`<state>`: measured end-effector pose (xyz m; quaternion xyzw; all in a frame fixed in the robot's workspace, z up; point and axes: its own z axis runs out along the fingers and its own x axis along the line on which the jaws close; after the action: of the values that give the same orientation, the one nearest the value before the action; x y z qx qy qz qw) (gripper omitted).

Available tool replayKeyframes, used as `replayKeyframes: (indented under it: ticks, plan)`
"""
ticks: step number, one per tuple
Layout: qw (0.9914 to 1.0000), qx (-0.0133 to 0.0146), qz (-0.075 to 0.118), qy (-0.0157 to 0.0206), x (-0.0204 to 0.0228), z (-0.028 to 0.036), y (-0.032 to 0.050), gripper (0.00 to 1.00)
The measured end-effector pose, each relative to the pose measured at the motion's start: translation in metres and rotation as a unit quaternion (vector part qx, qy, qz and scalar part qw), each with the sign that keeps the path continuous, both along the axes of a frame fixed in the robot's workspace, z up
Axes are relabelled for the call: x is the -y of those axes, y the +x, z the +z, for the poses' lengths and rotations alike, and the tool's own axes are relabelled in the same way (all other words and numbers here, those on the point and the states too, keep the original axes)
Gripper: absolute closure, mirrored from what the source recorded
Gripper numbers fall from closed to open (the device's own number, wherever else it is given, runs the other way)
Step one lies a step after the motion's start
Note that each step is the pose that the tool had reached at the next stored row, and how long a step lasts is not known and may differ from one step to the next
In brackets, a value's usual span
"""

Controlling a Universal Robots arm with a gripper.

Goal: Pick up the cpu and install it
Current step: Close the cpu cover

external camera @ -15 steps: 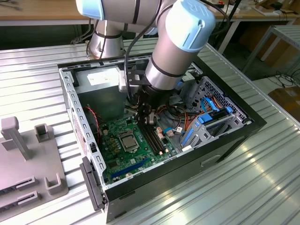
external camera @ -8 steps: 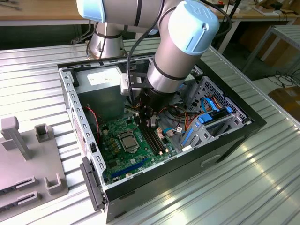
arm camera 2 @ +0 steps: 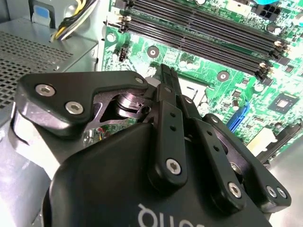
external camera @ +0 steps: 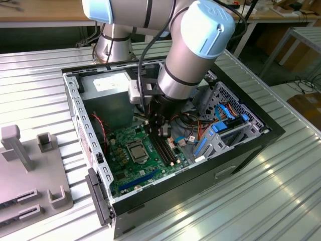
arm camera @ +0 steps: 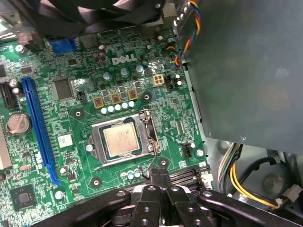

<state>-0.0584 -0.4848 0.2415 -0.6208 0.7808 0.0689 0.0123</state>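
CPU [arm camera: 121, 141] sits flat in the socket [arm camera: 124, 140] on the green motherboard [arm camera: 71, 123], silver top up, metal frame around it; also visible in the exterior view [external camera: 138, 151] near the middle of the board. Pincer [arm camera: 159, 173] is clenched, fingers pressed together with nothing between them, tips hovering just beside the socket's edge, over the end of the black memory slots [arm camera 2: 199, 33]. In the second wrist view the pincer [arm camera 2: 166, 75] points down at the board with its fingers [arm camera 2: 170, 123] touching each other. Motherboard lies in the bottom of the open computer case [external camera: 241, 150], which rests on the ribbed metal desk [external camera: 281, 191]. Arm [external camera: 193, 50] reaches down into the case from above. Long blue slot [arm camera: 38, 127] runs along the board, well apart from the socket. Grey fixture [external camera: 30, 170] sits at the desk's edge on the exterior view's left.
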Motion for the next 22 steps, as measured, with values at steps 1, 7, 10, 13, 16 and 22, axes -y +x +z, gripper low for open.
replayKeyframes:
  ticks: [1, 7, 10, 13, 16, 22]
  plan:
    - [1.0, 0.0007, 0.002, -0.0003, -0.0001, 0.0003, -0.0007, 0.89]
    - [0.99999, 0.0029, 0.004, -0.0006, -0.0003, 0.0005, -0.007, 0.89]
    - [0.99999, 0.0029, 0.004, -0.0006, -0.0003, 0.0005, -0.0071, 0.89]
    - [0.99999, 0.0029, 0.005, -0.0005, -0.0003, 0.0005, -0.0071, 0.89]
    - [0.99998, 0.003, 0.005, -0.0005, -0.0003, 0.0004, -0.0072, 0.89]
    - [0.99976, 0.0048, 0.021, 0.0, -0.0007, 0.0, -0.0073, 0.89]
